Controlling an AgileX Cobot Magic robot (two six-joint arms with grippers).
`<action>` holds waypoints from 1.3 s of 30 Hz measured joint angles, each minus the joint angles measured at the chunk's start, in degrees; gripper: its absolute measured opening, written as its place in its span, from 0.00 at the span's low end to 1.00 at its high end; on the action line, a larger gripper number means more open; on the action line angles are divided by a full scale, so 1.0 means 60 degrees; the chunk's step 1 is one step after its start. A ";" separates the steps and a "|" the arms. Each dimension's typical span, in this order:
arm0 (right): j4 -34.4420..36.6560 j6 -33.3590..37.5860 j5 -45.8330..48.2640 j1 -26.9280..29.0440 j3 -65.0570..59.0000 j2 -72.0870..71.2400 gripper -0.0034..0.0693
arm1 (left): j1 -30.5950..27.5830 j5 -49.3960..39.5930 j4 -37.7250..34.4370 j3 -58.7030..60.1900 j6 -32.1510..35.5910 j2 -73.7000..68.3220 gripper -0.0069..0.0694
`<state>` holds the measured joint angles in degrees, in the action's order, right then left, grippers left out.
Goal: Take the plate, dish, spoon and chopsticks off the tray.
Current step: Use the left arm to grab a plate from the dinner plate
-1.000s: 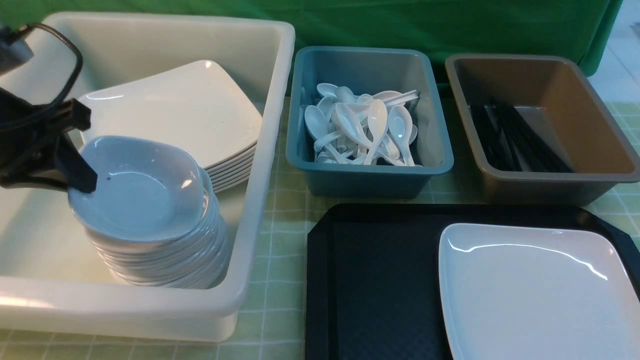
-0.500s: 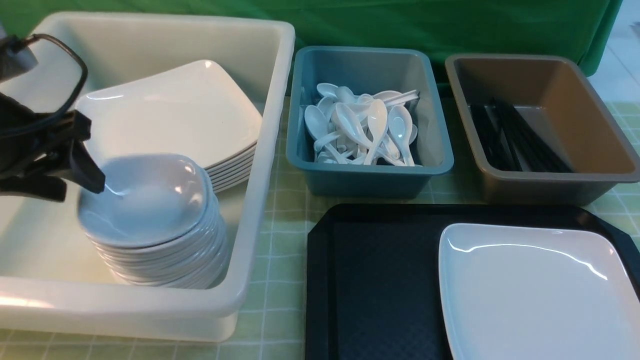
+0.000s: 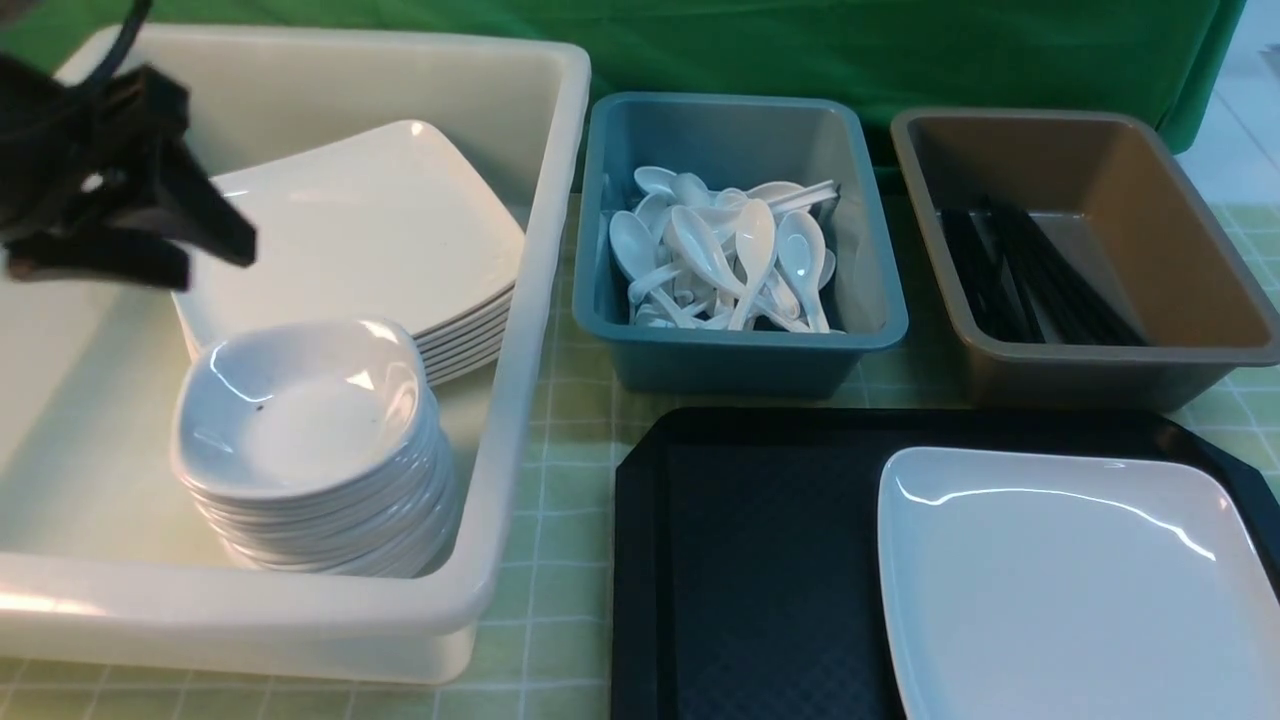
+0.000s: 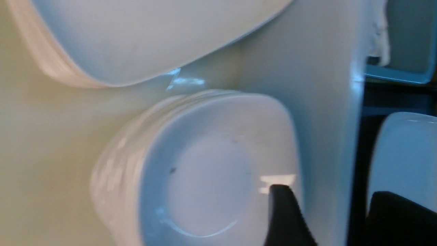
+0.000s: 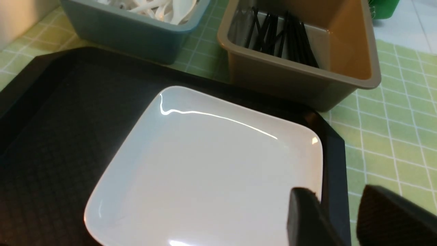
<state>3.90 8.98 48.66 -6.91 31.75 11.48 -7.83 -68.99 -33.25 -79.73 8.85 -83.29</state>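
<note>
Left fingers (image 3: 205,220) lifted off stacked glossy bowls (image 3: 300,420), parted, empty, right fingers (image 5: 304,218) parted above square plate (image 5: 205,160)

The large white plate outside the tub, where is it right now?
In the front view, the plate lies flat on the right half of the black tray, just in front of the brown tub.

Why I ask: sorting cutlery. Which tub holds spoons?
The blue-grey tub, in the middle; the white tub holds plates and bowls, the brown tub chopsticks.
</note>
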 joint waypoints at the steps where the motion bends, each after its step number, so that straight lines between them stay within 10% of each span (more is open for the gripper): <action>1: 0.0000 0.0000 0.0000 0.0000 0.0000 0.0000 0.35 | 0.0329 0.0000 -0.0090 0.0000 0.0000 0.0021 0.35; 7: 0.0000 0.0000 0.0000 0.0000 0.0000 0.0000 0.35 | 0.3000 -0.0041 0.0070 0.0000 -0.0296 -0.0157 0.09; 16: 0.0000 -0.0039 0.0053 0.0000 0.0000 0.0000 0.34 | 0.6588 0.0775 0.0746 0.0000 -0.1356 -0.1595 0.12; 31: 0.0030 -0.0039 0.0760 0.0000 0.0000 0.0000 0.33 | 0.7389 0.2151 0.0726 0.0000 -0.2157 -0.2324 0.47; 39: 0.0997 0.0402 0.1527 0.0000 0.0000 0.0838 0.06 | 0.7389 0.1654 0.1760 -0.0634 -0.2157 -0.2324 0.49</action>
<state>9.88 11.39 57.83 -6.91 31.75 16.51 36.51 -59.07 -22.69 -83.53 -4.09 -97.24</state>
